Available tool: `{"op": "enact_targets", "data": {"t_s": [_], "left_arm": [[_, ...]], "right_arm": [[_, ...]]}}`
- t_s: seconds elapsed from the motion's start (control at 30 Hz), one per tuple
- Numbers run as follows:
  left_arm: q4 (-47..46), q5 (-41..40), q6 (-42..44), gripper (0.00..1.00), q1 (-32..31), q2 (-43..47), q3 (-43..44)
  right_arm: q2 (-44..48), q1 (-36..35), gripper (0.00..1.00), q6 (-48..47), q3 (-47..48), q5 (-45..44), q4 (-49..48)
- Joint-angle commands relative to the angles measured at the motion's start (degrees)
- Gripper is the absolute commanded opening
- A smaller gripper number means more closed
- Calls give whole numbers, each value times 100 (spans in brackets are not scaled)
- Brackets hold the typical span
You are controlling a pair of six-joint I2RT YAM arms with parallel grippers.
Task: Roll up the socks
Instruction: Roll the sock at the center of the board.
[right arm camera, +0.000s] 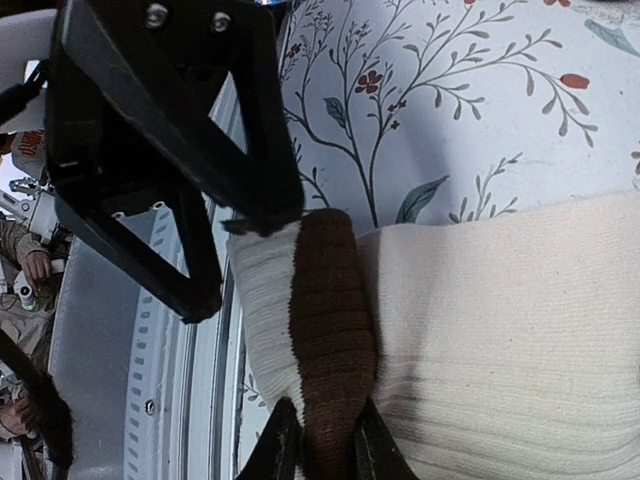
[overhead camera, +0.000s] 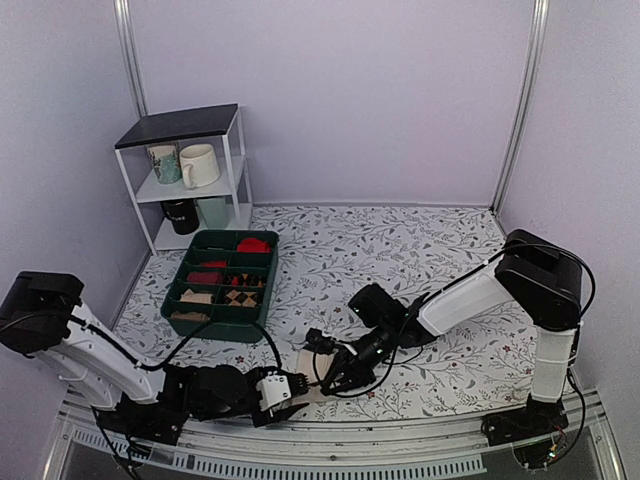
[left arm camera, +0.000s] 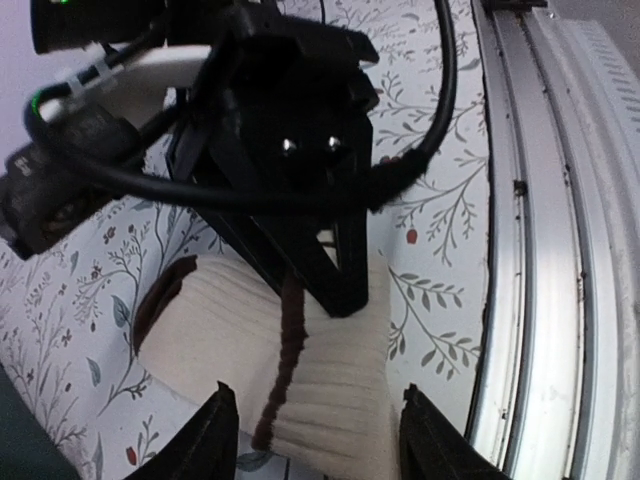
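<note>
The socks [left arm camera: 330, 380] lie as a cream ribbed bundle with a dark brown band on the flowered table, close to the near edge [overhead camera: 308, 362]. My left gripper [left arm camera: 318, 395] stands open, its two fingers straddling the bundle's end with thin gaps on either side; in the top view it is low at the front [overhead camera: 290, 385]. My right gripper [right arm camera: 326, 410] is shut on the socks [right arm camera: 500, 330], pinching a raised fold of the dark brown band [right arm camera: 330, 310]. It meets the left gripper head-on [overhead camera: 325, 372], and its black fingers [left arm camera: 340, 280] press onto the socks in the left wrist view.
A green compartment tray [overhead camera: 215, 325] at the left holds red rolled socks [overhead camera: 255, 244] and checked rolled socks [overhead camera: 240, 296]. A white shelf [overhead camera: 180, 125] with mugs stands at the back left. The metal rail [left arm camera: 540, 300] of the table's near edge runs right beside the socks.
</note>
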State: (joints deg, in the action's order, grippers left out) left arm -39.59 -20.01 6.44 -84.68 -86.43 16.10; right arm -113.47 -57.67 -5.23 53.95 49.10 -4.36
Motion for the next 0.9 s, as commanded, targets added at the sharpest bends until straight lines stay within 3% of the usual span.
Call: {"op": "enact_targets", "data": {"t_s": [0.0, 0.23, 0.43, 0.5, 0.63, 0.77, 0.87], "left_arm": [[-385, 0, 167, 57, 35, 259, -107], [-26, 424, -36, 58, 75, -344, 195], [-5, 295, -69, 55, 111, -620, 291], [22, 412, -74, 43, 139, -656, 339], [229, 649, -109, 1, 184, -685, 407], [510, 963, -283, 0, 266, -632, 456], [844, 1254, -575, 0, 395, -585, 524]], "right_arm": [[-342, -48, 15, -38, -330, -370, 955], [-369, -45, 15, -20, -317, -334, 947], [-398, -47, 15, -39, -308, -320, 965], [-412, -48, 15, -39, -311, -314, 974], [-389, -51, 15, 3, -331, -344, 942], [-361, -47, 17, 46, -313, -435, 929], [-156, -51, 29, 153, -338, -769, 857]]}}
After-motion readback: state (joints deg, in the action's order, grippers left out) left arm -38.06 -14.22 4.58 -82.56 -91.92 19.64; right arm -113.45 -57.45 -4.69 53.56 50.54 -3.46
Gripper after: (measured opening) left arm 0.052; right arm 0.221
